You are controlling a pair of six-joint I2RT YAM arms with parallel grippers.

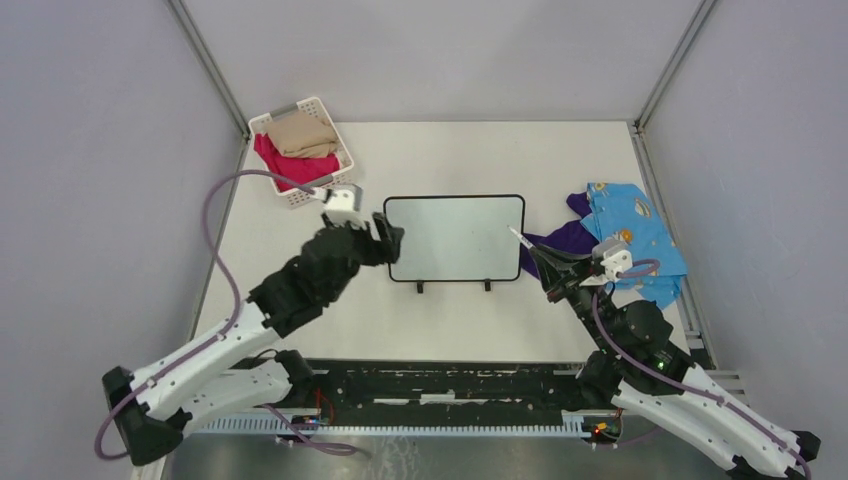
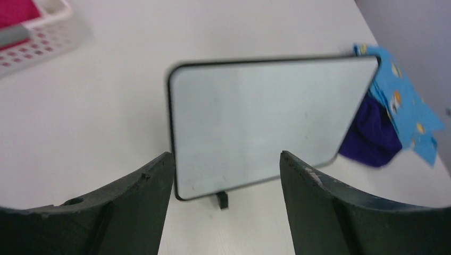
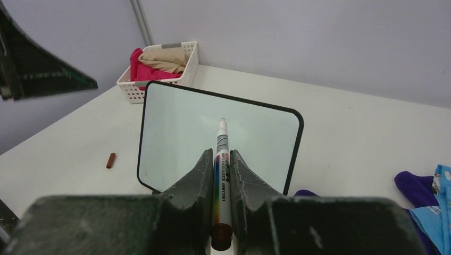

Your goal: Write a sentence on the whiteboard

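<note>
- From above, the whiteboard [image 1: 455, 238] is seen upright on the table [image 1: 450, 160], between the pincers: the left gripper [image 1: 385, 240] at its left edge, the right gripper [image 1: 535, 258] by its right, arms reached forward.
- By the left wrist, the fingers [image 2: 143, 180] are shown spread wide, the whiteboard just beyond them.
- By the right wrist, a marker [image 3: 222, 159] is seen pinched, tip towards the whiteboard; its label cannot be read.

A blank, black-framed whiteboard [image 1: 455, 238] stands propped on two small black feet, centre scene, tilted back.
</note>
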